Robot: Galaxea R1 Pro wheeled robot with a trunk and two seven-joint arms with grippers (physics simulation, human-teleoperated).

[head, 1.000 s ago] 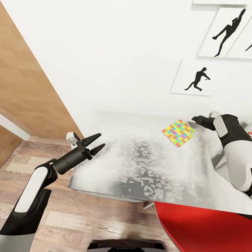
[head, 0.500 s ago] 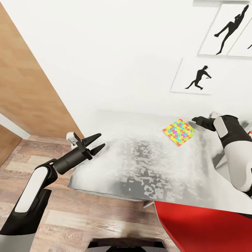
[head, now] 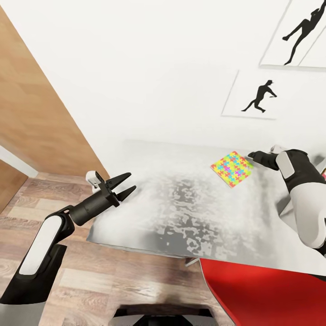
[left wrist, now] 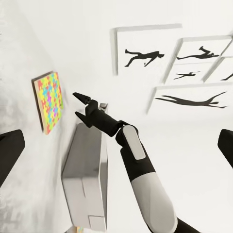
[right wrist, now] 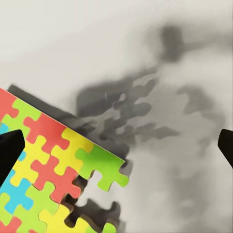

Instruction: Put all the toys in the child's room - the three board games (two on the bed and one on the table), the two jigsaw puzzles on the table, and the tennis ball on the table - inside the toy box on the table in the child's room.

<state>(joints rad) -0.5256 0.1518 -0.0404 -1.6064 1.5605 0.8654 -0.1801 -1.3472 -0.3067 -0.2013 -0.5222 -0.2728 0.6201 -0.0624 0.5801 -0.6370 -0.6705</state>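
One jigsaw puzzle [head: 232, 169], a thin square of bright interlocking pieces, lies flat on the light grey table [head: 181, 208] near the wall. My right gripper [head: 251, 156] hovers open just beside its far corner, not touching it. In the right wrist view the puzzle [right wrist: 48, 179] lies partly between the spread fingertips [right wrist: 9, 150], slightly off to one side. My left gripper [head: 123, 183] is open and empty over the table's left end. The left wrist view shows the puzzle [left wrist: 48, 102], my right gripper [left wrist: 77, 104] and the grey toy box [left wrist: 87, 170] under the right forearm.
A red chair [head: 262, 294] stands at the table's near edge on the right. Baseball-player prints [head: 260, 95] hang on the white wall behind the table. A wooden door panel [head: 31, 117] and plank floor [head: 90, 280] lie to the left.
The head view has shifted slightly, so the prints sit higher and further right. Both arms hold their places in that view, while the puzzle sits slightly higher and further right.
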